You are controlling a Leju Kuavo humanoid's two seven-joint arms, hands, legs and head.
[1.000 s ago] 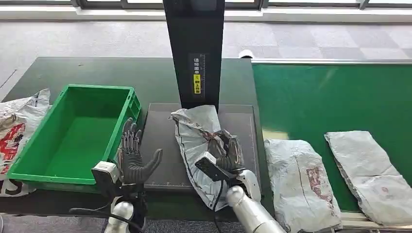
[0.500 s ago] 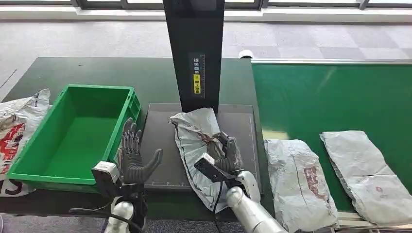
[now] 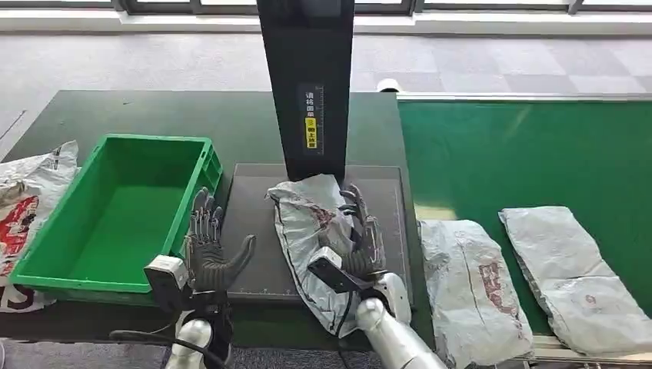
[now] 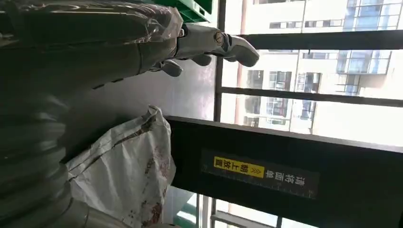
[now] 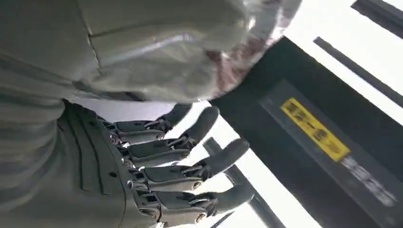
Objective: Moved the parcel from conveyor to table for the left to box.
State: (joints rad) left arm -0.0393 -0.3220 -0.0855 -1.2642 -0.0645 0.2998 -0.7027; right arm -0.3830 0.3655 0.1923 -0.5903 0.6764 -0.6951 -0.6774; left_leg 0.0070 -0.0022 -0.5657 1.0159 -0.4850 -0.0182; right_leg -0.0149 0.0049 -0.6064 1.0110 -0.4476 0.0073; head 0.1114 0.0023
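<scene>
A crumpled grey parcel point(image 3: 304, 231) lies on the dark plate point(image 3: 250, 231) at the foot of the black post point(image 3: 307, 84). My right hand point(image 3: 360, 237) is at the parcel's right edge with its fingers stretched out and apart, holding nothing. The right wrist view shows those fingers point(image 5: 190, 173) spread, with the parcel point(image 5: 166, 57) by the thumb. My left hand point(image 3: 210, 247) stands open between the plate and the green crate point(image 3: 46, 265), palm toward the parcel. In the left wrist view, the left hand's fingers point(image 4: 209, 45) are extended, apart from the parcel point(image 4: 126, 180).
The green crate has nothing in it. Two more grey parcels point(image 3: 469, 284) point(image 3: 573, 277) lie on the green conveyor point(image 3: 523, 154) at the right. A printed bag point(image 3: 27, 192) lies left of the crate. The black post stands behind the plate.
My right hand's fingers have uncurled from the parcel and now point away from me; the parcel has settled on the plate. The two conveyor parcels have drifted slightly left. The left hand has stayed put.
</scene>
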